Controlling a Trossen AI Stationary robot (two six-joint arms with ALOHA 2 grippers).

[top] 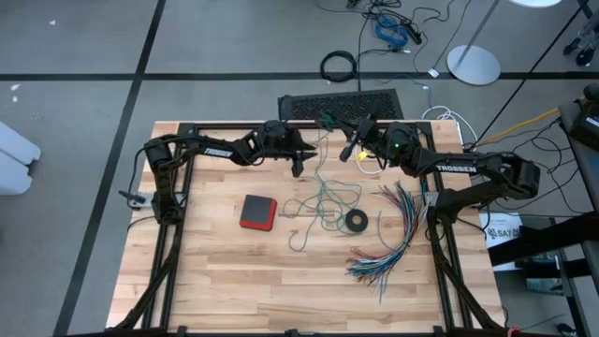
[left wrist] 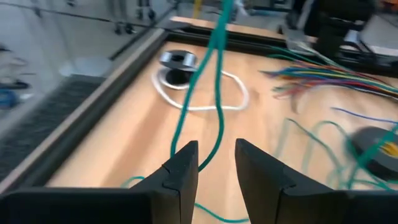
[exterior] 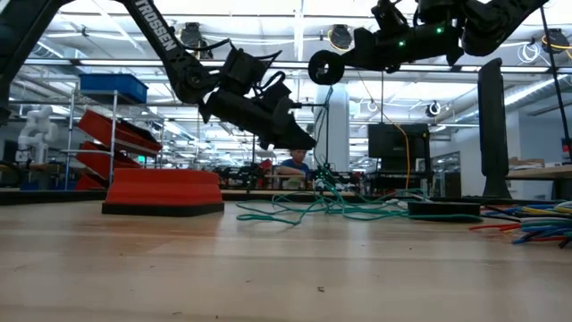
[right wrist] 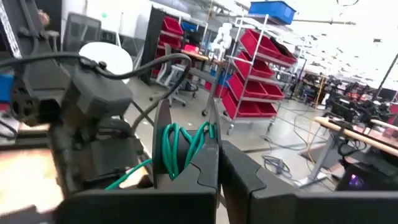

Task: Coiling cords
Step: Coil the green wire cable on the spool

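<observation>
The teal-green cord (top: 323,198) lies in loose tangles on the table's middle, and two strands rise from it to my right gripper (top: 335,124). That gripper is held high near the far edge, shut on the rim of a black spool wound with the cord. My left gripper (left wrist: 216,163) stands open, low over the table. The two rising strands (left wrist: 214,93) pass between and just past its fingers; whether they touch, I cannot tell. The white cord (left wrist: 205,102) lies in a loop near the far edge, joined to a round black-and-white piece (left wrist: 178,61). My right gripper holds the spool, with several turns of the teal cord (right wrist: 186,140) wound on it, by its rim between the shut fingers near their free ends. The fingers lie about level, coming from the table's right. The turns are lifted clear. A strand (exterior: 327,134) hangs from them down to the tangle on the table.
A red box (top: 257,212) sits left of the tangle. A black tape ring (top: 356,221) lies right of it. Beyond that, a fanned bundle of multicoloured wires (top: 393,234) spreads toward the right edge. A dark grille (top: 342,103) stands behind the far edge.
</observation>
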